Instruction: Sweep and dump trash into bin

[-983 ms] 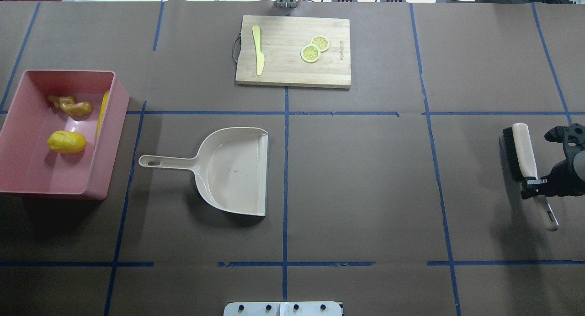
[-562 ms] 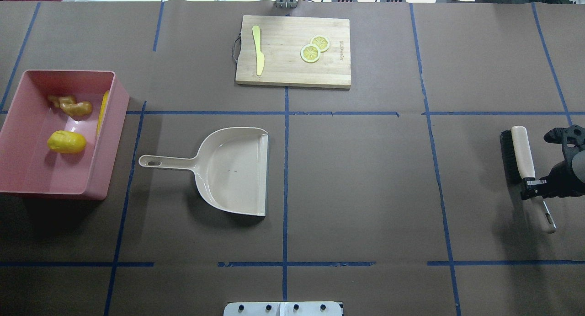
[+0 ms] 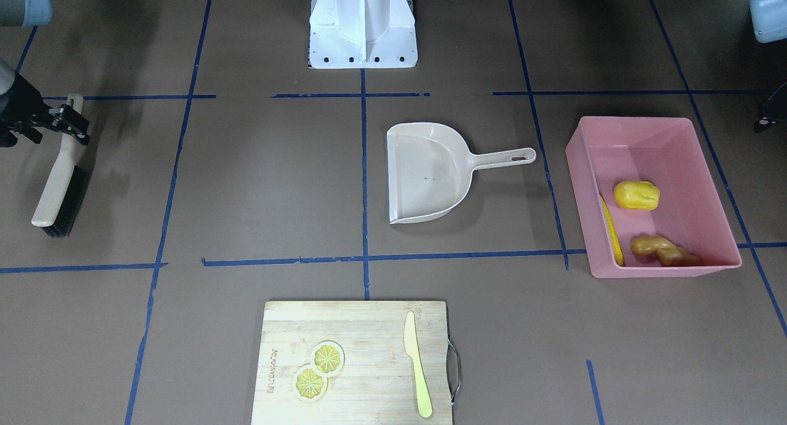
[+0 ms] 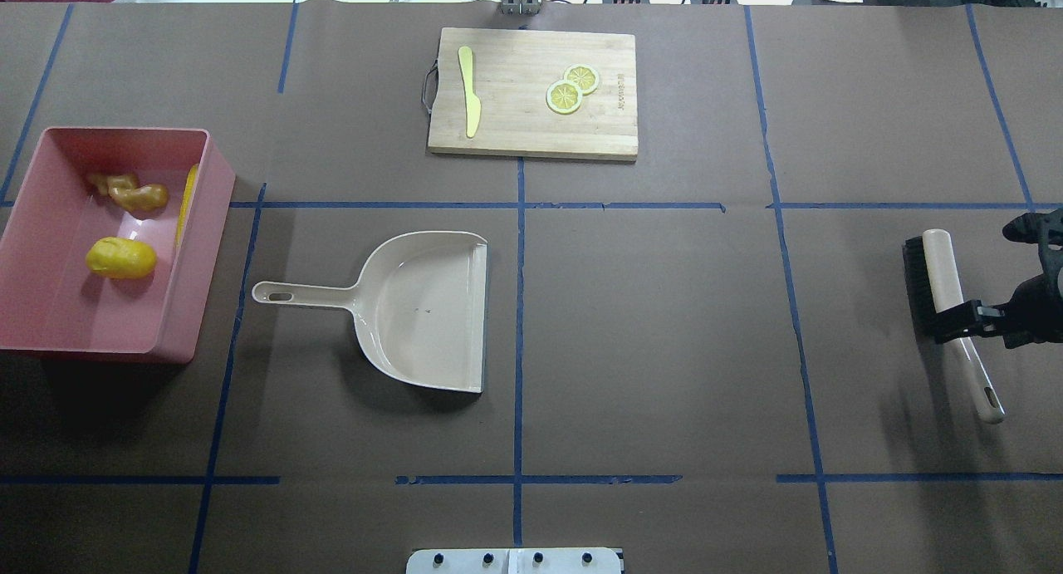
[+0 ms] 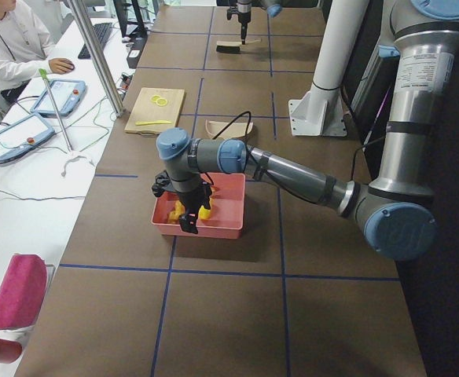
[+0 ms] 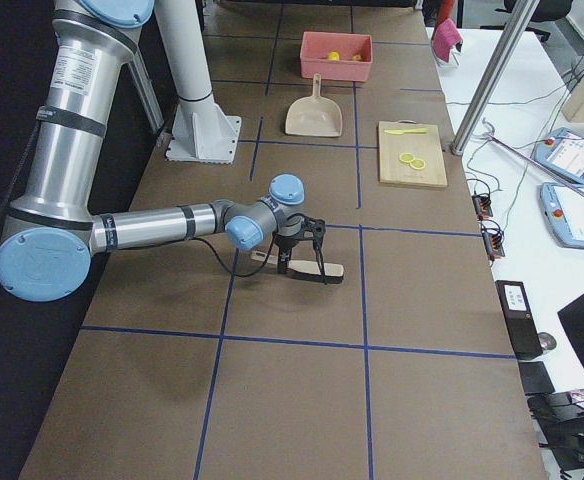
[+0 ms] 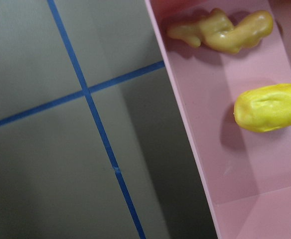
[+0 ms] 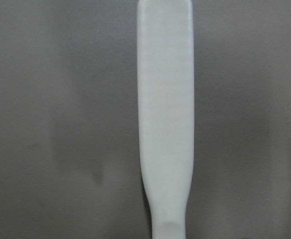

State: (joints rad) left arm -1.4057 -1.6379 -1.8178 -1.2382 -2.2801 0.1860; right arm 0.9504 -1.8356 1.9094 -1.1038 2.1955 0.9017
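The pink bin [image 4: 209, 233] stands at the table's left end and holds the yellow potato-like lump [image 4: 121, 257], the tan ginger root [image 4: 133, 193] and the corn cob [image 4: 188, 202] along its right wall. The left wrist view shows the lump [image 7: 269, 107] and the ginger root [image 7: 222, 32] inside the bin [image 7: 198, 129]. My left gripper [image 5: 185, 218] hovers over the bin's outer end; it is open. My right gripper [image 4: 962, 318] is open, its fingers astride the handle of the beige brush [image 4: 937, 267], which lies on the table at the far right.
The beige dustpan [image 4: 419, 308] lies empty left of centre, its handle toward the bin. A wooden cutting board [image 4: 531, 125] at the far edge carries a pale yellow knife [image 4: 470, 88] and two lemon slices [image 4: 571, 89]. An operator sits beyond the table.
My right gripper's fingers have spread apart off the brush handle. The brush has shifted slightly left and settled on the table. Bin, trash and dustpan have not moved.
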